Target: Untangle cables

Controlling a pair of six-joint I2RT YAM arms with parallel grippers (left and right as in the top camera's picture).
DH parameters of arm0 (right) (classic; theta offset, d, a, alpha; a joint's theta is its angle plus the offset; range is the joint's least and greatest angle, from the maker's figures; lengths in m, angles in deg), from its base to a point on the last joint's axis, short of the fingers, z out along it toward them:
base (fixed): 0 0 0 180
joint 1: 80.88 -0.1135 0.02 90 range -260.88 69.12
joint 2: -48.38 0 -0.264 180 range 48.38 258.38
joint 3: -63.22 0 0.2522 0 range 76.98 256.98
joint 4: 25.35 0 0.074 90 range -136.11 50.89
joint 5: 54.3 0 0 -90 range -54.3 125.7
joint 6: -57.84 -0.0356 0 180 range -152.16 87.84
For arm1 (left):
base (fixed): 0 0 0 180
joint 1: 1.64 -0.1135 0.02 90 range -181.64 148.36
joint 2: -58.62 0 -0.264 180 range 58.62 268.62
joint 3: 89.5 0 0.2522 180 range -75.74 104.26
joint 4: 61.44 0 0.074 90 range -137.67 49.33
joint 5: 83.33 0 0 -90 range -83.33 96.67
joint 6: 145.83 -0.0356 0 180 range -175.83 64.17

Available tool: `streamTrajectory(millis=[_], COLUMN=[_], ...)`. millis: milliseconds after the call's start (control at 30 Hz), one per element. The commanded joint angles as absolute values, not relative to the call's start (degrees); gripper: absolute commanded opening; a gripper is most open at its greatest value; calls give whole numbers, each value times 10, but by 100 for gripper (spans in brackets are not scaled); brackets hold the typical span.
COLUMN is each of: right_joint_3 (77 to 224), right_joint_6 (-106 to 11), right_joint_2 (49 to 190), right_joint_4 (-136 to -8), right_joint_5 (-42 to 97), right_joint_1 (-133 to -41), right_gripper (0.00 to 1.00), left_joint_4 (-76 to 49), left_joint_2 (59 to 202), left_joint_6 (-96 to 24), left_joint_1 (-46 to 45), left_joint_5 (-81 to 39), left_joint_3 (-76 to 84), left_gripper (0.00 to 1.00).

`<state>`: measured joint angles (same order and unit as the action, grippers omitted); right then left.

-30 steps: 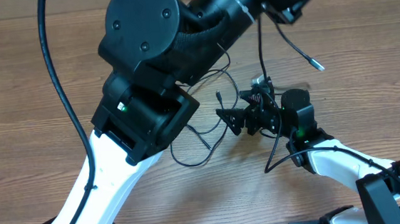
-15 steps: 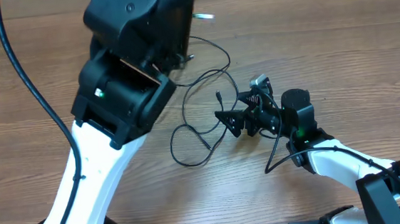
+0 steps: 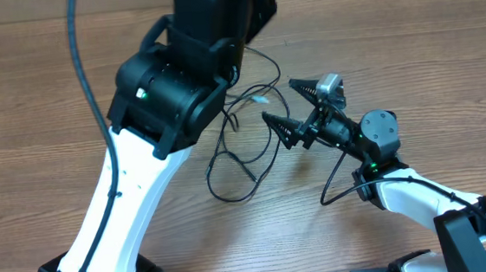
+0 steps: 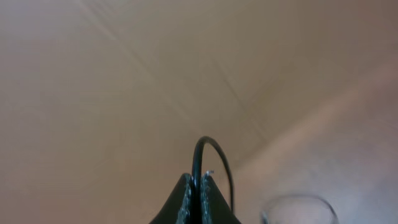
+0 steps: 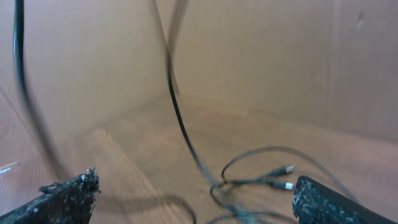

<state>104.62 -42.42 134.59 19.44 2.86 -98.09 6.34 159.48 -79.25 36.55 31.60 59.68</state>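
The cables (image 3: 227,159) are thin black cords lying in loose loops on the wooden table (image 3: 32,100), with strands running up under my left arm (image 3: 186,80). In the left wrist view my left gripper (image 4: 194,182) is shut on one thin black cable (image 4: 199,152), held high above the table. In the overhead view the left gripper itself is out of frame, beyond the top edge. My right gripper (image 3: 278,100) stands open just right of the tangle. In the right wrist view the right gripper (image 5: 196,193) has its fingers wide apart, with looped cables (image 5: 249,180) and two small plugs (image 5: 286,177) ahead.
A thick black robot cable (image 3: 81,70) runs along the left arm's white link (image 3: 111,224). The right arm's base link (image 3: 422,200) sits at the lower right. A taut strand (image 5: 177,112) rises from the tangle in the right wrist view.
The left arm has swung back over the upper middle of the table, still holding its cable. The right gripper has lifted and shifted up in the overhead view, staying open.
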Motion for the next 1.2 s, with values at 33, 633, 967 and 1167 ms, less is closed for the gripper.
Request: streamTrajectory(millis=[33,633,967,1167], right_joint_3=[1048,1048,1048,1048], right_joint_6=[-422,-422,-434,-444], right_joint_2=[1345,1345,1345,1345], right_joint_4=[231,376,418,410], right_joint_5=[27,27,-10,-62], right_joint_1=[-966,-961,-963,-963], right_gripper=[100,100,100,100], left_joint_4=[147,369,366,316], left_joint_2=[1611,1662,1677,1698], left_joint_6=[-749,-836,-838,-815], left_joint_1=[366,366,366,370], left_joint_5=[237,52,19,-40], left_joint_3=[605,605,605,605], left_gripper=[4,4,4,4])
